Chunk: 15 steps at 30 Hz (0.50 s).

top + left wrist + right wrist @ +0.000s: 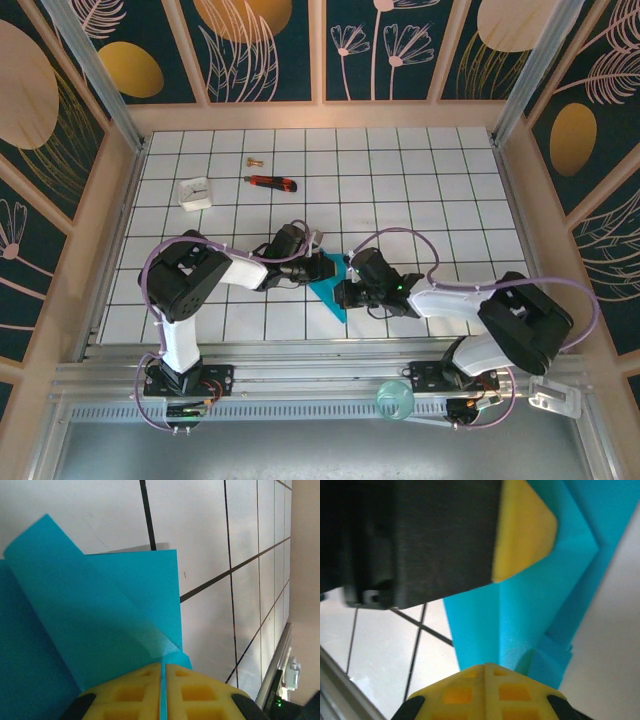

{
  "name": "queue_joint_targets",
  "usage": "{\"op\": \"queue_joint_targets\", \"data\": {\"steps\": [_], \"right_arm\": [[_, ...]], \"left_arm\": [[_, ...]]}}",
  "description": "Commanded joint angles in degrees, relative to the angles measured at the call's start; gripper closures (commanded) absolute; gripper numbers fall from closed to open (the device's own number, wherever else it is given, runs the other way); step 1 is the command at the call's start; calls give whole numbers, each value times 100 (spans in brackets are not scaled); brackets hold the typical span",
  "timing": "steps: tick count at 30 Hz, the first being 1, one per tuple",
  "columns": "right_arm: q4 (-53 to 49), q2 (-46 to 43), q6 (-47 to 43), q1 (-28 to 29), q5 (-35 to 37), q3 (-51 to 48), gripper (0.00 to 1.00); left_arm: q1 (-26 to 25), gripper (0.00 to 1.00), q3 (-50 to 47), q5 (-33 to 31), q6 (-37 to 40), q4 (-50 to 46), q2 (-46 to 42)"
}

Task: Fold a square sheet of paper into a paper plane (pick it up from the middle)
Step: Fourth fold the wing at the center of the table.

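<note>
Square sheet of paper (328,295) (teal, creased) sits pinched by left gripper (163,669).

white block (195,192), red-black knife (271,182), small brass piece (252,159)

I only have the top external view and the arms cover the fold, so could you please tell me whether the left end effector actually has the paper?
Observer: Yes. In the left wrist view, the left end effector is shut on an edge of the square sheet of paper, with a thin teal strip between its pads.
Operator: Thank you. Does the sheet lie flat there?
Observer: No. A flap is raised and curls over the layer beneath.
Operator: And the right side?
Observer: The right end effector is shut too, and a crease runs to one side of the line between its pads.
</note>
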Motion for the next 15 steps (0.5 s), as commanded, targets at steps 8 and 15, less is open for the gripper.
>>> {"op": "queue_joint_targets", "data": {"steps": [8, 15], "right_arm": [[-11, 52, 258, 377, -72, -676, 100], [-657, -726, 606, 799, 215, -1001, 100]], "left_arm": [[50, 87, 8, -341, 149, -412, 288], [54, 87, 17, -371, 185, -440, 280]]}}
